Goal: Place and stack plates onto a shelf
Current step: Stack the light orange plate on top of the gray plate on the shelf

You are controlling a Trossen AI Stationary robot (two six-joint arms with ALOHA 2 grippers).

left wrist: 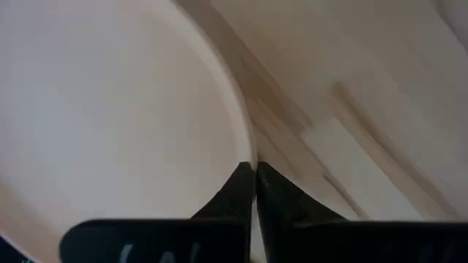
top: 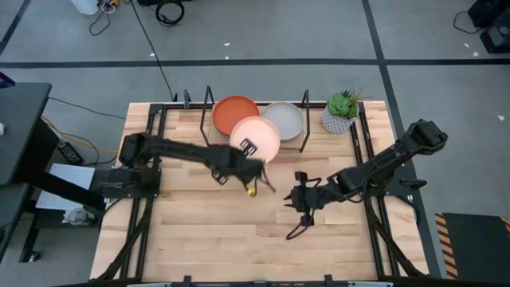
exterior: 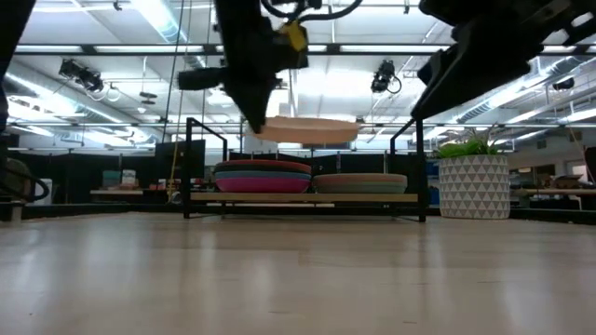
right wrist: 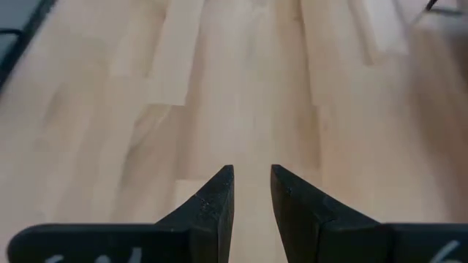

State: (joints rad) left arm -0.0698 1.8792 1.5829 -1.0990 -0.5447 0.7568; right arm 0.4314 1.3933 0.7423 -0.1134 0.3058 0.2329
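Note:
My left gripper [top: 251, 151] is shut on a peach plate [top: 256, 137] and holds it in the air in front of and above the shelf [exterior: 307, 197]; the low view shows this plate [exterior: 307, 130] level, above the stacks. On the shelf's wooden board rest two stacks: an orange-red plate [top: 235, 114] tops the left one [exterior: 263, 175], a grey plate [top: 283, 119] tops the right one [exterior: 361, 182]. My right gripper [top: 296, 227] hovers over bare table [right wrist: 248, 88] nearer the front, its fingers a narrow gap apart and holding nothing. My left gripper [left wrist: 254, 172] pinches the peach plate's rim [left wrist: 248, 150] between its two fingers, one on the plate's inner face and one on the outer side. It comes from the table's near-left side. The plate [exterior: 307, 130] is lifted clear and sits about level.
A small potted green plant [top: 341, 112] in a white patterned pot [exterior: 473, 186] stands right of the shelf. Thin black uprights [top: 304, 119] rise at the shelf's sides. Bare wooden table [top: 207, 231] lies in front of both arms.

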